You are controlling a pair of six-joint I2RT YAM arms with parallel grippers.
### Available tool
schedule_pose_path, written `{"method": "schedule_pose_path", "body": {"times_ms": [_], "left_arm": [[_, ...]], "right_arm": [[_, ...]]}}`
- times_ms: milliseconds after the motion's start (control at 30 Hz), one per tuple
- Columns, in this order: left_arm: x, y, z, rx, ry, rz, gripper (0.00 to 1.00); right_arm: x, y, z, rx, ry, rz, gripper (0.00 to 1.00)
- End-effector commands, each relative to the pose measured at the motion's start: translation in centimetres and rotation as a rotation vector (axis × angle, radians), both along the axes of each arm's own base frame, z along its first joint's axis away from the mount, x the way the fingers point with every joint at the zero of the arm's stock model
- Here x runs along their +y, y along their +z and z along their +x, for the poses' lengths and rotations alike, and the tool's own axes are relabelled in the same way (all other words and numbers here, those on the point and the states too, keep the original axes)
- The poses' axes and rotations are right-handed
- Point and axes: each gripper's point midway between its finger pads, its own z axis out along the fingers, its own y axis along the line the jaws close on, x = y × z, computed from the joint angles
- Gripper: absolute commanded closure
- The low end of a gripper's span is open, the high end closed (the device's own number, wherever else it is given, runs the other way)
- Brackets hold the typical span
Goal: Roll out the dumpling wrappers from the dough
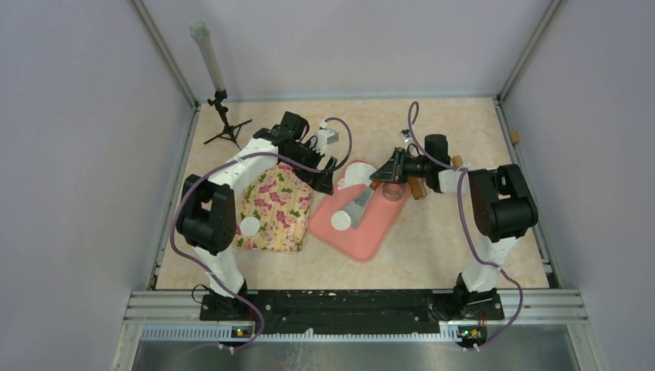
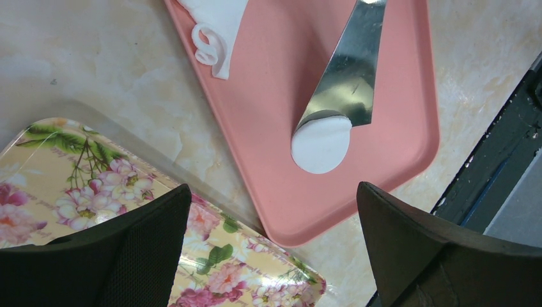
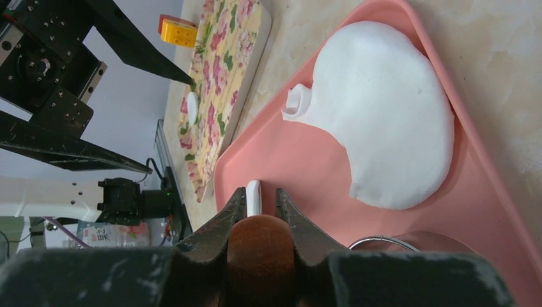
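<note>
The dough (image 1: pixel 354 174) lies as a flattened white sheet on the far corner of the pink board (image 1: pixel 371 236), with a curled cut edge (image 2: pixel 209 48). One of the dumpling wrappers (image 2: pixel 321 144) rests on the tip of a metal spatula blade (image 2: pixel 351 70) low over the board. My right gripper (image 3: pixel 261 195) is shut on the spatula's brown wooden handle (image 3: pixel 261 249). Another wrapper (image 1: pixel 250 226) lies on the floral tray (image 1: pixel 274 205). My left gripper (image 2: pixel 275 236) hangs open above the gap between tray and board, holding nothing.
A metal ring cutter (image 1: pixel 394 191) sits on the board's right edge, near a brown rolling pin (image 1: pixel 417 188) that lies under the right arm. A black tripod (image 1: pixel 224 124) stands at the back left. A yellow block (image 3: pixel 179 32) lies beyond the tray.
</note>
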Motion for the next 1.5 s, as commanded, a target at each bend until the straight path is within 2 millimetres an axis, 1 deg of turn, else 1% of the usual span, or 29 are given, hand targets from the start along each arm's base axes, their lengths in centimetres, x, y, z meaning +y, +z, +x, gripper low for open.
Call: {"method": "schedule_pose_path", "body": {"times_ms": [0, 133, 267, 400, 467, 567, 667, 767, 933, 1100, 1300, 1367, 1467], "left_arm": [[-0.1, 1.7, 0.1, -0.056, -0.012, -0.024, 0.01], [0.1, 1.9, 0.1, -0.064, -0.013, -0.023, 0.01], [0.1, 1.9, 0.0, -0.064, -0.014, -0.021, 0.01], [0.2, 1.9, 0.0, -0.065, -0.013, -0.018, 0.01], [0.3, 1.7, 0.0, -0.064, -0.012, -0.017, 0.01], [0.2, 1.8, 0.0, -0.063, -0.014, -0.02, 0.01], [0.2, 1.8, 0.0, -0.062, -0.014, -0.021, 0.01], [0.1, 1.8, 0.0, -0.061, -0.014, -0.023, 0.01], [0.2, 1.7, 0.0, -0.062, -0.012, -0.023, 0.01], [0.1, 1.6, 0.0, -0.057, -0.014, -0.023, 0.01], [0.2, 1.5, 0.0, -0.056, -0.012, -0.02, 0.01], [0.2, 1.5, 0.0, -0.055, -0.013, -0.018, 0.01], [0.2, 1.3, 0.0, -0.05, -0.014, -0.016, 0.01]], "right_arm": [[1.0, 0.8, -0.1, -0.028, 0.036, 0.049, 1.0], [1.2, 1.2, -0.2, -0.014, 0.046, 0.075, 1.0], [1.2, 1.0, -0.2, -0.006, 0.049, 0.076, 1.0], [1.0, 0.7, 0.1, -0.04, 0.027, 0.034, 1.0], [0.6, 1.2, 0.8, -0.092, -0.002, -0.005, 1.0], [0.4, 1.8, 1.3, -0.129, -0.011, -0.04, 1.0], [0.3, 1.7, 1.3, -0.138, -0.017, -0.06, 1.0], [1.1, 0.8, 0.5, -0.118, 0.02, -0.072, 1.0], [2.9, -0.3, -1.1, -0.069, 0.097, -0.06, 1.0], [3.3, -1.0, -1.6, -0.016, 0.12, -0.026, 1.0], [3.7, 0.6, -1.8, 0.02, 0.133, 0.064, 1.0], [3.4, 1.4, -1.5, 0.019, 0.13, 0.092, 1.0], [2.5, 3.3, -0.7, 0.0, 0.108, 0.144, 1.0]]}}
